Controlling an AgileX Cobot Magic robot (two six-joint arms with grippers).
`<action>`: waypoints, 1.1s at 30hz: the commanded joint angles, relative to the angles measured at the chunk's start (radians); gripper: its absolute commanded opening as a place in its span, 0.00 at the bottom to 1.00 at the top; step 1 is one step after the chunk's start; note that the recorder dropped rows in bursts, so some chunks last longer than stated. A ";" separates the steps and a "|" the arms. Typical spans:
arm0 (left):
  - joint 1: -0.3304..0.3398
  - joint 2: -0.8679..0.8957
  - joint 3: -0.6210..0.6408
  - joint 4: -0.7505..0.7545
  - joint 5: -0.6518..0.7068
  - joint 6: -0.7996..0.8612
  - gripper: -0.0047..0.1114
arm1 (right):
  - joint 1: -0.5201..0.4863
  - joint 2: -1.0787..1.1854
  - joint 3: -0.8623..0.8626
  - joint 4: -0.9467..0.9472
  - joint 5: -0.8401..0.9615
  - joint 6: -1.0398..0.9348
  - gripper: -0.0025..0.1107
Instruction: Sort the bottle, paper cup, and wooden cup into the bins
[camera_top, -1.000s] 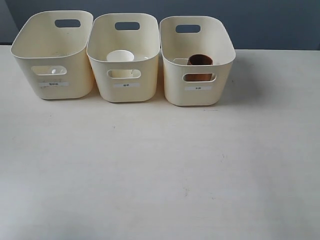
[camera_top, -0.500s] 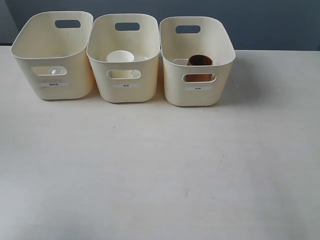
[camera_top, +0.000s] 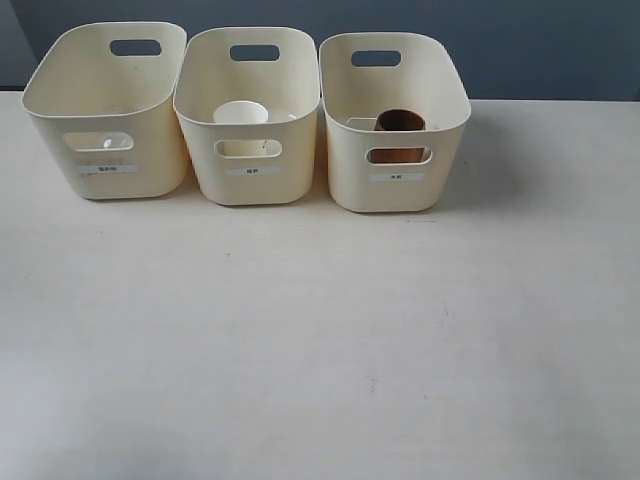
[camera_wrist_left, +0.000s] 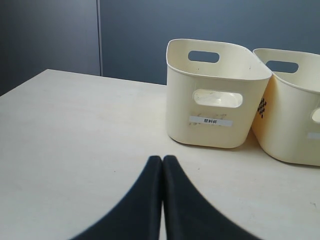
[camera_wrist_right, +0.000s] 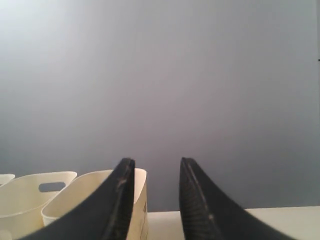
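Note:
Three cream-yellow bins stand in a row at the back of the table: left bin (camera_top: 60, 165), middle bin (camera_top: 205, 170), right bin (camera_top: 350, 175). The white paper cup (camera_top: 240, 113) stands upright in the middle bin. Inside the right bin sits the brown wooden cup (camera_top: 400, 122). Only a faint whitish shape shows through the left bin's front cut-out, so the bottle is mostly hidden. Neither gripper appears in the exterior view. My left gripper (camera_wrist_left: 162, 158) is shut and empty, low over the table before the left bin (camera_wrist_left: 215, 132). My right gripper (camera_wrist_right: 156, 161) is open and empty.
The pale table (camera_top: 320, 330) spreads in front of the bins. A dark grey-blue wall (camera_top: 540, 50) runs behind them. The right wrist view looks past three bins (camera_wrist_right: 70, 200) at that wall.

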 joint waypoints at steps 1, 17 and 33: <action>-0.003 -0.005 0.002 0.001 -0.005 -0.001 0.04 | 0.054 -0.003 0.003 0.388 0.129 -0.350 0.30; -0.003 -0.005 0.002 0.001 -0.005 -0.001 0.04 | 0.138 -0.003 0.003 0.848 0.432 -0.943 0.30; -0.003 -0.005 0.002 0.001 -0.005 -0.001 0.04 | 0.138 -0.003 0.003 0.868 0.488 -0.943 0.30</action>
